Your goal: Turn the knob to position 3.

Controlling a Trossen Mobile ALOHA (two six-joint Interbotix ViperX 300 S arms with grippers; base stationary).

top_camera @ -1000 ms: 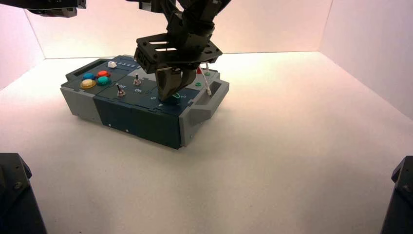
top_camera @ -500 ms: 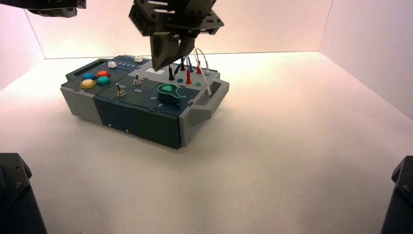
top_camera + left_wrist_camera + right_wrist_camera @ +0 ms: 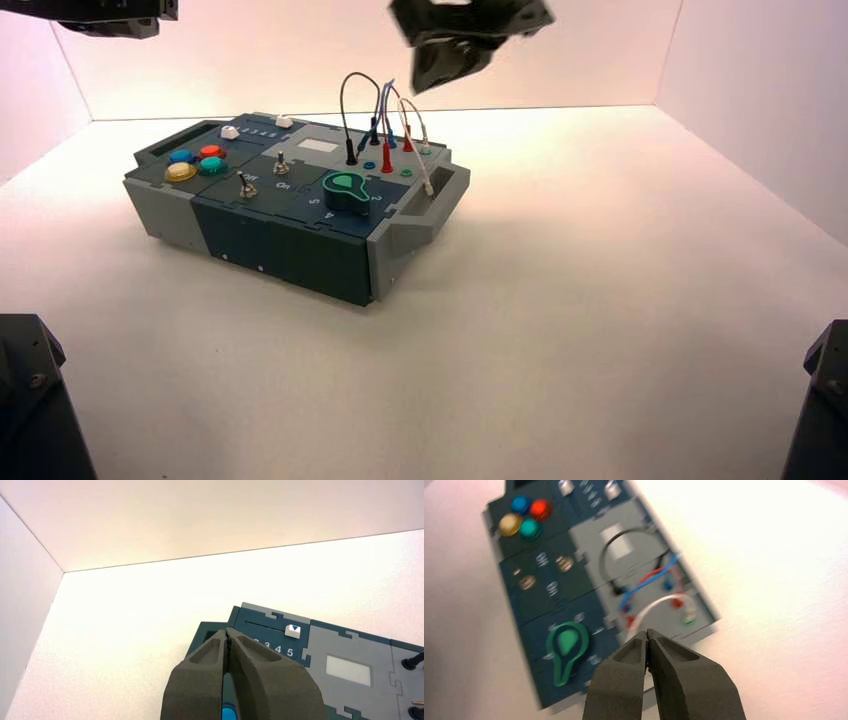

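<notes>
Item: one right gripper (image 3: 647, 631), mine, at work. Located above and beyond the box's right rear part, well apart from it; fingers together, nothing clamped.

Item: one knob (image 3: 347, 192), green, teardrop-shaped, on the dark blue panel at the box's near right. Its narrow end pointed toward the right end of the box. The digit at that end was blurred in my wrist view, so position 3 could be neither confirmed nor ruled out. My judgement: the turn was probably made, and the step in hand was to stay clear and check.

Handling note: had a correction been needed, I would have come straight down over the knob, parted the fingers across its narrow end, turned about its round middle in small amounts, and lifted straight up before moving aside.

Obstacles: looped wires (image 3: 385, 105), black, blue, red and white, stood behind the knob, the white one curving near it; a low sideways sweep could have snagged them. Two metal toggle switches (image 3: 248, 187) stood left of the knob, easily knocked.

Also present: four coloured buttons (image 3: 197, 164) and two white sliders (image 3: 293, 631) on the left part, one by the 5.

Left gripper (image 3: 227, 632): idle, over the box's left side, fingers together.
</notes>
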